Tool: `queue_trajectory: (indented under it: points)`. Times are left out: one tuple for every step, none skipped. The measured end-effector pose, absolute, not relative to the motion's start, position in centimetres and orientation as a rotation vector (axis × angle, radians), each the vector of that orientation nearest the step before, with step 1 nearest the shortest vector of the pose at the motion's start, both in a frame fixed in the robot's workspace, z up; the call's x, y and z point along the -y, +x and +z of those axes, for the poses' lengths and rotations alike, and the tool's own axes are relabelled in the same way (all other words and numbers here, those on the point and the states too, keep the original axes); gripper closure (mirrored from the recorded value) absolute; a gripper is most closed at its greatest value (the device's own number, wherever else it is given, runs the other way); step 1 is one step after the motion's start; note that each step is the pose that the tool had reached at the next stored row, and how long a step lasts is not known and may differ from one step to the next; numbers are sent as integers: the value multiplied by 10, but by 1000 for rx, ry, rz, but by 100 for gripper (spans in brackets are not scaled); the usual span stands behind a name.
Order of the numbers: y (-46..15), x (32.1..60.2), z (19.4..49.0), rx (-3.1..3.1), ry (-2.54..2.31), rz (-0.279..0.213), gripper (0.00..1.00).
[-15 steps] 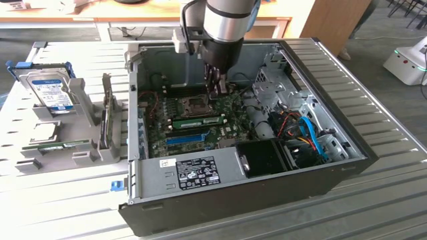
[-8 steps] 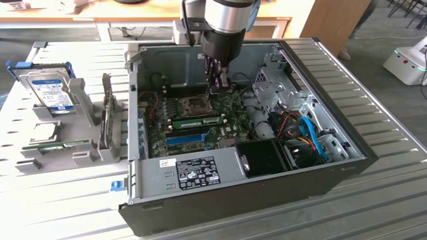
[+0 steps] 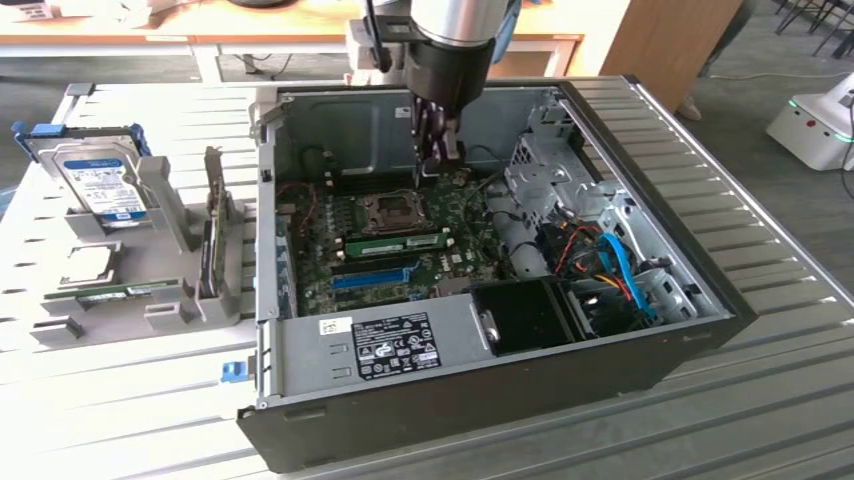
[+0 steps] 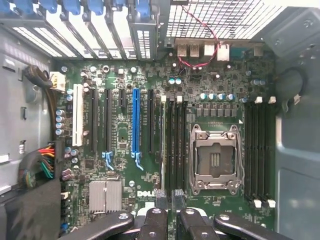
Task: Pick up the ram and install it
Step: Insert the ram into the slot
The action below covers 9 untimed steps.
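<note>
Claw (image 4: 169, 198) hangs near slim green white-labelled ram (image 3: 398, 243).

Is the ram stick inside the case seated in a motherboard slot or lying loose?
Seated: the ram stands on edge on the motherboard beside the processor socket. Clips latched: cannot tell.

Ram (image 3: 398, 243), one item: you are viewing a long green stick with a white label, standing on edge in a motherboard slot, sitting between the blue slot and the processor socket.
</note>
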<state>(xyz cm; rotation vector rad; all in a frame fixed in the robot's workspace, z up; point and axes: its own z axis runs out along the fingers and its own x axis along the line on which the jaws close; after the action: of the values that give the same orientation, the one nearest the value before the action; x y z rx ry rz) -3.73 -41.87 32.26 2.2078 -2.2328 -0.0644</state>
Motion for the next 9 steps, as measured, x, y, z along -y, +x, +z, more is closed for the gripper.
queue_trajectory:
  points:
    - [-37, 419, 324, 2233, 2208, -64, 81]
    - [-37, 419, 326, 2233, 2208, -65, 81]
    - [-37, 419, 328, 2233, 2208, -64, 81]
    - [-37, 419, 329, 2233, 2208, -64, 81]
    - [-37, 419, 331, 2233, 2208, -64, 81]
    - [-37, 419, 331, 2233, 2208, -64, 81]
    - [-37, 419, 331, 2233, 2208, -65, 81]
    - [-37, 419, 331, 2233, 2208, -64, 81]
    - [-37, 419, 331, 2233, 2208, -64, 81]
